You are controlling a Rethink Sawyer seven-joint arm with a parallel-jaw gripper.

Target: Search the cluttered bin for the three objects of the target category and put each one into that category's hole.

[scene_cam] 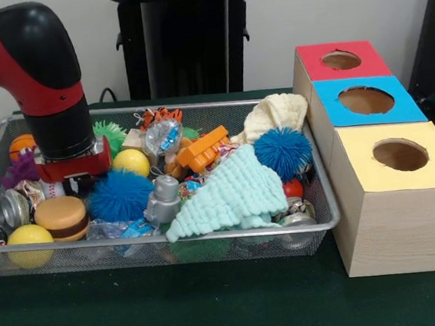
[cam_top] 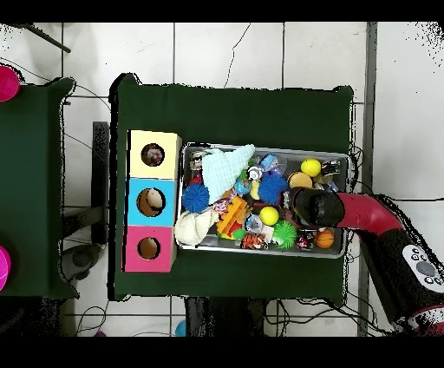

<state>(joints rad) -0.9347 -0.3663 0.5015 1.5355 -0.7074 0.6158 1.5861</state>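
So the arm [scene_cam: 43, 72] is planted low into the wire bin [scene_cam: 325, 199], and its gripper [scene_cam: 72, 173] is buried in the clutter, so I honestly can't tell how it's set or if it's got anything. Target category isn't spelled out, but balls look like a fair guess. In the front view, a smooth yellow ball [scene_cam: 131, 162] sits just beside the gripper on the side facing the boxes, nearly touching the wrist housing, and a fuzzy blue ball [scene_cam: 120, 195] sits right next to it, a bit more toward the camera. A second fuzzy blue ball [scene_cam: 283, 153] is well apart, way over by the boxes. The three-hole box row — red box [scene_cam: 340, 60], blue box [scene_cam: 366, 100], yellow box [scene_cam: 400, 155] — is all the way across the bin from the gripper, so whatever gets picked has a long sideways haul. Balls have no long axis to line up with, so approach angle shouldn't matter much; the crowding from the toy burger [scene_cam: 62, 217] and the silver cans seems like the bigger headache.
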